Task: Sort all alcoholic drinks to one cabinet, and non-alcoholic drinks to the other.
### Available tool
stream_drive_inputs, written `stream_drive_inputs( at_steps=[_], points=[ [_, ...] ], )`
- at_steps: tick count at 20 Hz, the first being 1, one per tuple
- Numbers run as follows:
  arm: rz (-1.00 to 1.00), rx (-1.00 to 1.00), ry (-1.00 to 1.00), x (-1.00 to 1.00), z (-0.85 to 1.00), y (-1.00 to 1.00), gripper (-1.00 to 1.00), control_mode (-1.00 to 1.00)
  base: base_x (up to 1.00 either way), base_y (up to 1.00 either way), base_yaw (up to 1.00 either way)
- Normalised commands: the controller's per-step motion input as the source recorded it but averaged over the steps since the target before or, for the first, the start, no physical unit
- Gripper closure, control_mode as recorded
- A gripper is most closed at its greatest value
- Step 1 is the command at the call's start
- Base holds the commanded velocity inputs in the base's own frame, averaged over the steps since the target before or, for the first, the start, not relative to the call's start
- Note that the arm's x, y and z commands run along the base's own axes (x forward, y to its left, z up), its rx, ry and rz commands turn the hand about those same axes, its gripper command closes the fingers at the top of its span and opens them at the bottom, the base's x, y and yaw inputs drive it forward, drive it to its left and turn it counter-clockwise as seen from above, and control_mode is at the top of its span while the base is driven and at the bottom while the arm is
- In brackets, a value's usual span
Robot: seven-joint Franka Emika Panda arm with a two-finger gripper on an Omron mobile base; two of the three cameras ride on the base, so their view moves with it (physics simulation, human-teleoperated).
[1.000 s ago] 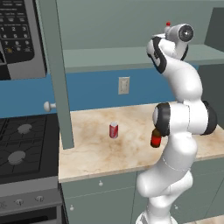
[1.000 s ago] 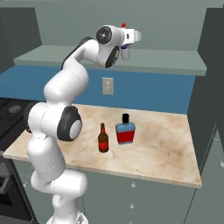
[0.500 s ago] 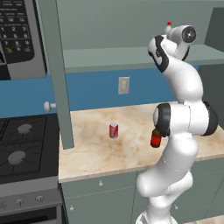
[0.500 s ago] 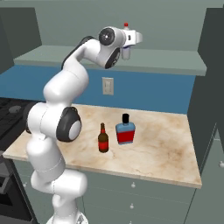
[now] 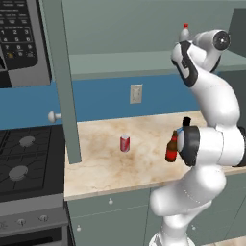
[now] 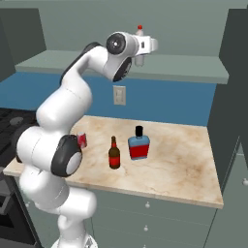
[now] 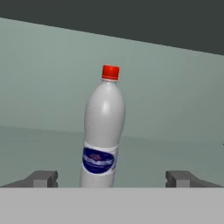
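Hand view shows the jaws spread wide apart, clear of the white plastic bottle standing upright on the cabinet shelf; beer bottle, flat bottle and soda can sit on the bench.

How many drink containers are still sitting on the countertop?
3: the red can toward the stove side, the brown beer bottle mid-counter, the squat flat bottle beside it. The white plastic bottle stands in the cabinet.
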Motion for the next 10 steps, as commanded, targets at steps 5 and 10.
stream_drive_inputs(
  at_steps=[5,10],
  points=[
    [0.00,0.00,0.00,-0.98,0.06,0.16,-1.00,-1.00,0.00,0.00,0.00],
    [0.00,0.00,0.00,-1.00,0.04,0.38,-1.00,-1.00,0.00,0.00,0.00]
  ],
)
